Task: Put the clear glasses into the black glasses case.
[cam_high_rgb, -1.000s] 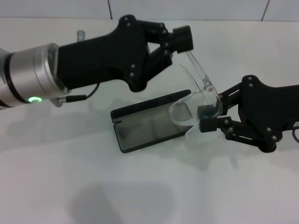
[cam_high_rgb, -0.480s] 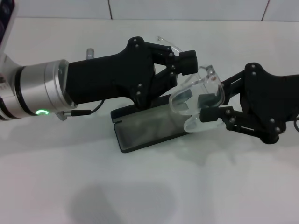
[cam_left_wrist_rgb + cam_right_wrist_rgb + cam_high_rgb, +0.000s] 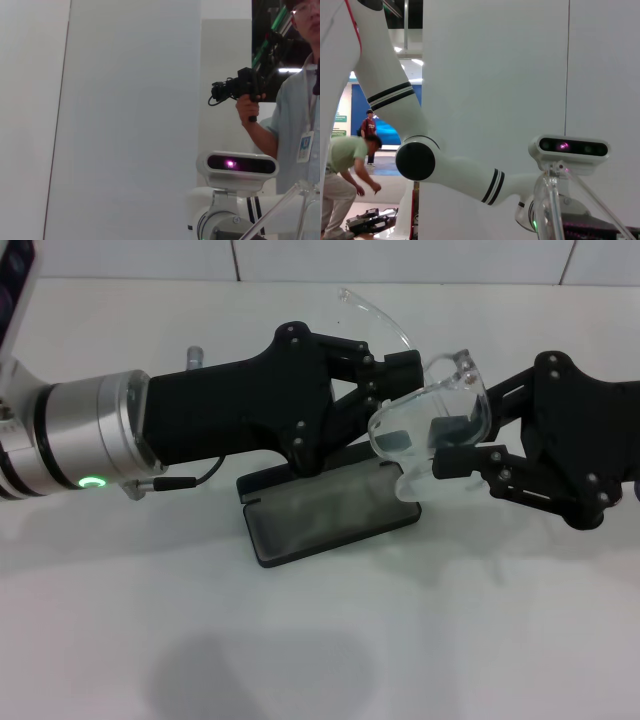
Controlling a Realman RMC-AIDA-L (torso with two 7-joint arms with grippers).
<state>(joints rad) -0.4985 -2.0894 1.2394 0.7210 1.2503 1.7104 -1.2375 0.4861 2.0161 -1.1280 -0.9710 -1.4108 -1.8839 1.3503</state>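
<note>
The right gripper [image 3: 452, 445] is clamped on the lens of the clear glasses [image 3: 435, 425], the left gripper [image 3: 395, 375] pinches their far arm, and both hold them high above the right end of the open black glasses case [image 3: 320, 515], so lowering them inside remains.

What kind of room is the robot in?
Probably a robot lab or test room: a plain white table with only a glasses case, white walls, and a man filming with a camera.
</note>
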